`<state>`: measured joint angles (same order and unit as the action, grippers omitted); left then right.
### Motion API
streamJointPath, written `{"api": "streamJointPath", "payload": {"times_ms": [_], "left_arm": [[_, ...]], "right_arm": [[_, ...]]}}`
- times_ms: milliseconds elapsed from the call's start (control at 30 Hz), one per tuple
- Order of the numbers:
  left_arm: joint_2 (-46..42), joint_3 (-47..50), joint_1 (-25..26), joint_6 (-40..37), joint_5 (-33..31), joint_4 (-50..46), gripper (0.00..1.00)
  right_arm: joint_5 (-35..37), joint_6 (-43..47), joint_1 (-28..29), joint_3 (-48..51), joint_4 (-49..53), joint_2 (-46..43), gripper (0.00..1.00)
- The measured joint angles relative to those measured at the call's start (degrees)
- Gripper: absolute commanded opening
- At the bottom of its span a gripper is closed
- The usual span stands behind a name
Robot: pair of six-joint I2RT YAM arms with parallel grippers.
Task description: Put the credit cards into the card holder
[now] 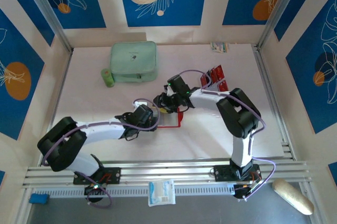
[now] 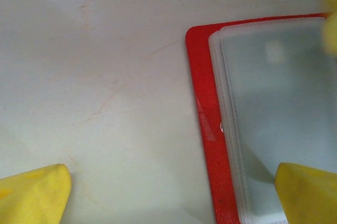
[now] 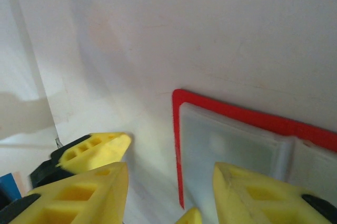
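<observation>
Mint case (image 1: 134, 61), green object (image 1: 107, 77) beside; credit cards (image 1: 213, 78) near open card holder (image 1: 171, 121).

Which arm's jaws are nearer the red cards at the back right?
Right. The right arm holds its jaws by the open wallet's back edge, front-left of the cards. The left arm holds its jaws at the wallet's left side, farther away.
</observation>
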<state>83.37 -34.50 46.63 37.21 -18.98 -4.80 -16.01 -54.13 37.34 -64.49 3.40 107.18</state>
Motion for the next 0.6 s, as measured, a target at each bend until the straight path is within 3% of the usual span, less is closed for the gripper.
{"api": "streamJointPath", "payload": {"times_ms": [200,300,500,600], "left_arm": [[0.1,0.0,0.0,0.0,-0.2,0.8,0.98],[0.1,0.0,0.0,0.0,-0.2,1.1,0.98],[0.3,0.0,0.0,0.0,-0.2,1.3,0.98],[0.5,0.2,0.0,0.0,-0.2,1.4,0.98]], "right_arm": [[7.4,7.8,-2.9,-3.1,9.8,-8.9,0.52],[15.2,13.1,-3.1,-6.6,15.7,-11.3,0.63],[34.0,21.1,-3.1,-8.7,24.4,-15.3,1.00],[41.9,23.6,-3.4,-8.8,27.1,-15.7,0.99]]}}
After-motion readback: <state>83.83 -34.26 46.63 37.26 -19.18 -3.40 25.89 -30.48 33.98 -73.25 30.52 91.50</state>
